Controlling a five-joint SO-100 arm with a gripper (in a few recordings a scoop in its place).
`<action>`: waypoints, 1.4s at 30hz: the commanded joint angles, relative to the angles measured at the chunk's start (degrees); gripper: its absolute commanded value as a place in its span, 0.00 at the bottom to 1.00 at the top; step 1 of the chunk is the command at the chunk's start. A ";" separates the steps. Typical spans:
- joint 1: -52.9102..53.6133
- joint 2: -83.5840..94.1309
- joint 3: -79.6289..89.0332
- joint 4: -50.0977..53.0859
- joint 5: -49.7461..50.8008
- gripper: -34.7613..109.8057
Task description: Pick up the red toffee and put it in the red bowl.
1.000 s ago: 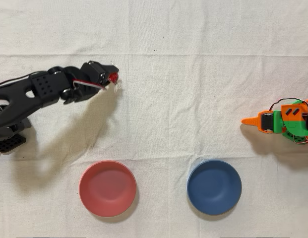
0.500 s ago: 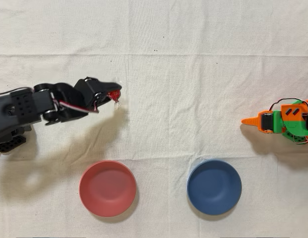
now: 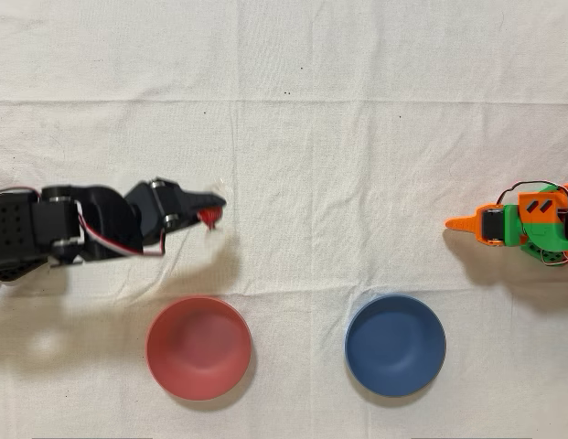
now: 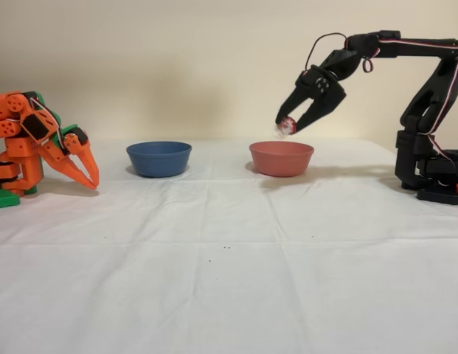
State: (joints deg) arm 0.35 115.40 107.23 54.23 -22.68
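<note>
The small round toffee in shiny red foil [image 4: 286, 126] hangs pinched at the tips of the black arm's two-finger gripper [image 4: 288, 127], lifted well above the white cloth. In the overhead view it is short of the shallow matte salmon-red plastic bowl [image 3: 198, 347]. The carry should probably end squarely over the bowl's middle, lowering before release so the candy cannot bounce out.

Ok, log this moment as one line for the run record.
phase: carry | gripper: shut on red toffee, lifted off the cloth | red bowl: nothing inside | toffee not yet over bowl
</note>
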 commanded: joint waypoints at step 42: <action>33.13 3.60 11.69 -14.24 -9.76 0.31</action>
State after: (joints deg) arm 32.34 115.66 117.33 42.19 -31.73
